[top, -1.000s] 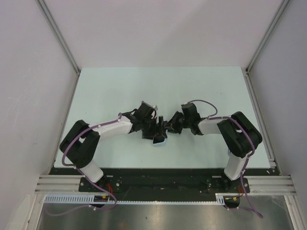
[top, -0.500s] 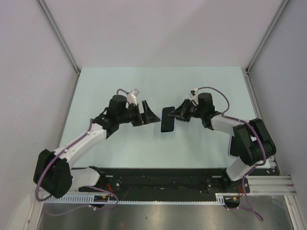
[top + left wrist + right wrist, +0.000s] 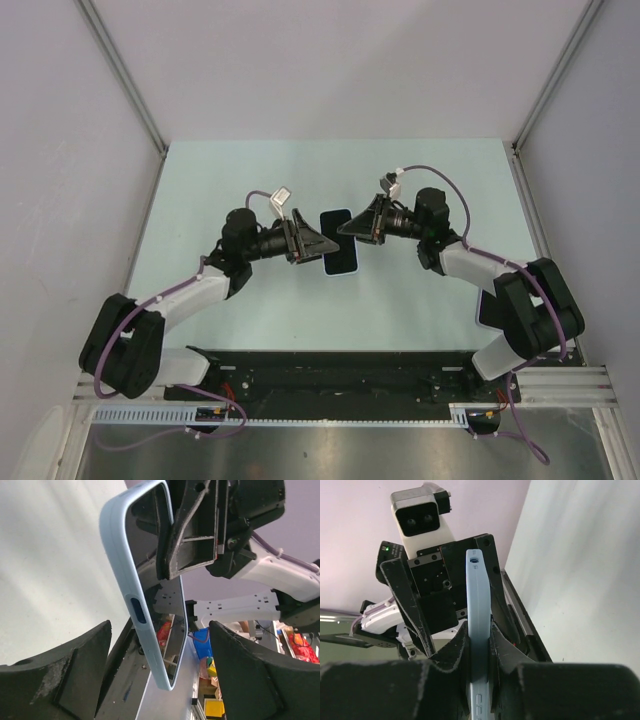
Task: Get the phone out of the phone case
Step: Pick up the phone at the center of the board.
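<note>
Top external: left gripper (image 3: 322,247) moved in, jaws wide.
Pinched by the right gripper (image 3: 350,229), the cased phone (image 3: 342,262) awaits peeling.

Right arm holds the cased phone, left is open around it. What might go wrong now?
1. The right gripper pinches the light blue case at one long side only; a pull from the left gripper may twist it loose and drop it.
2. The left fingers stand wide on both sides of the phone; closing on case and phone together may separate nothing.
</note>
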